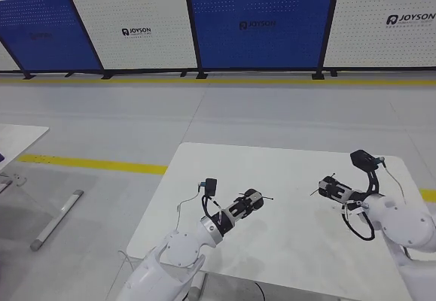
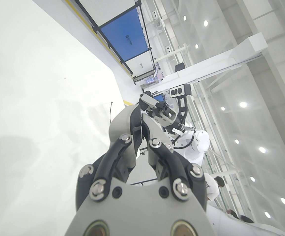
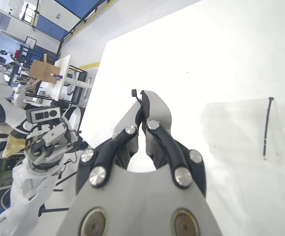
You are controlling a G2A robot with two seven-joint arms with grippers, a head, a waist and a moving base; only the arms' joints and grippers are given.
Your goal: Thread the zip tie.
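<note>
Both up and level. The white-shelled left arm [image 1: 195, 244] with a black wrist is stretched forward and angled inward. I read its silver two-finger left gripper [image 1: 257, 198] with black linkages as closed, pads pressed together. The white right arm [image 1: 406, 222] is bent at the elbow, wrist turned inward. The matching right gripper [image 1: 324, 188] is pinched on a thin black zip tie [image 3: 134, 92], whose head pokes past the fingertips. The grippers face each other, well apart.
</note>
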